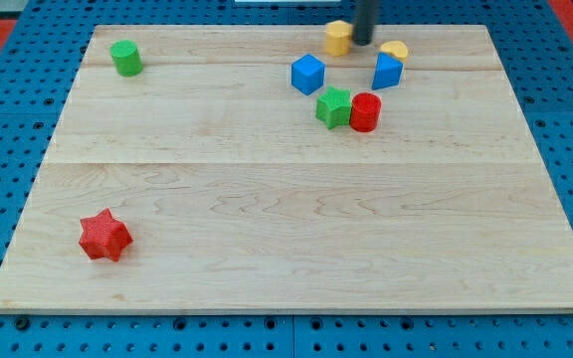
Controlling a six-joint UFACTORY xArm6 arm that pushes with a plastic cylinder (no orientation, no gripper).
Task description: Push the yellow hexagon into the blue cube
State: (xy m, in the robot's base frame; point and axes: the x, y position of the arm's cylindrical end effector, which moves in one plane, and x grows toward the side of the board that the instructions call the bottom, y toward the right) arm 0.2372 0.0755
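Eight blocks are lying on the wooden bench (267, 199), which is filling almost the whole view; most of them are crowding near the view's top, right of the middle. The dark rod (365, 18) is coming down from the top edge; it is the only tool on this arm and has nothing that opens or closes, so it is grasping nothing and can only be pushing.

The blue cube (307, 74) is sitting below and to the left of the yellow hexagon (338, 37), apart from it; the hexagon is waiting close to the top edge of the bench. My tip (364, 44) is standing just beside the hexagon on its right; I cannot tell whether it is touching yet.

I am judging that a push from here would send the hexagon leftward, so that it passes above the cube; the tip should first be going round to the hexagon's upper right side, so that tip, hexagon and cube are lining up; then a slow diagonal stroke, staying on the hexagon's centre so that it is not turning away.

The second blue block (387, 71) and the small yellow block (394, 49) are lying near on the right, so the detour should be staying clear of them; the green star (333, 106) and red cylinder (365, 111) are resting below the line.
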